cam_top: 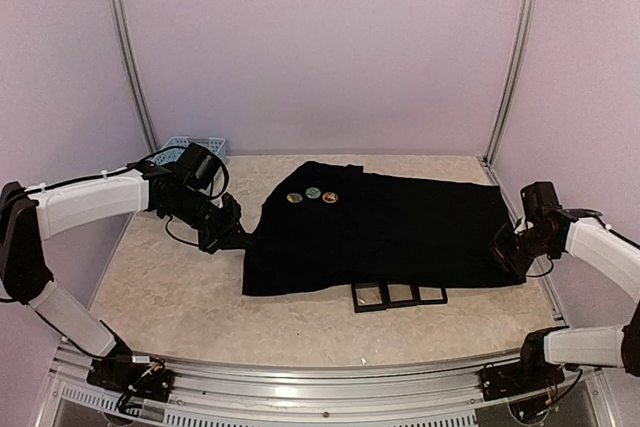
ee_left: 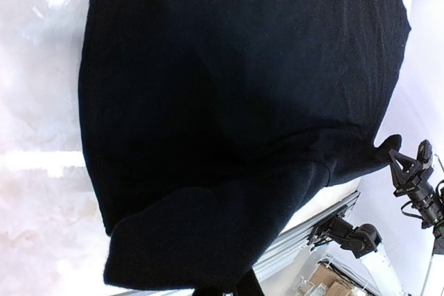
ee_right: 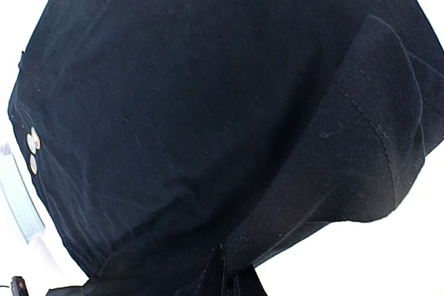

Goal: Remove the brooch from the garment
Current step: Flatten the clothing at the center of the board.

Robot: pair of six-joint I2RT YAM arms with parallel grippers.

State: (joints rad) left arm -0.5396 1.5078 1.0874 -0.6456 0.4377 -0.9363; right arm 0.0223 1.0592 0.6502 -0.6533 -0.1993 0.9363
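Observation:
The black garment (cam_top: 390,232) lies spread across the middle of the table. Three round brooches sit in a row near its far left corner: a yellow one (cam_top: 295,197), a green one (cam_top: 313,193) and an orange one (cam_top: 331,197). Three brooches (ee_right: 32,141) also show small at the left in the right wrist view. My left gripper (cam_top: 243,240) is shut on the garment's left edge. My right gripper (cam_top: 503,247) is shut on the garment's right edge (ee_right: 333,171), its dark fingertips (ee_right: 223,275) pinching the cloth.
A light-blue basket (cam_top: 195,147) stands at the far left against the back wall. A strip of three black square frames (cam_top: 400,295) lies just in front of the garment's near edge. Enclosure walls and metal posts close off the table's sides and back.

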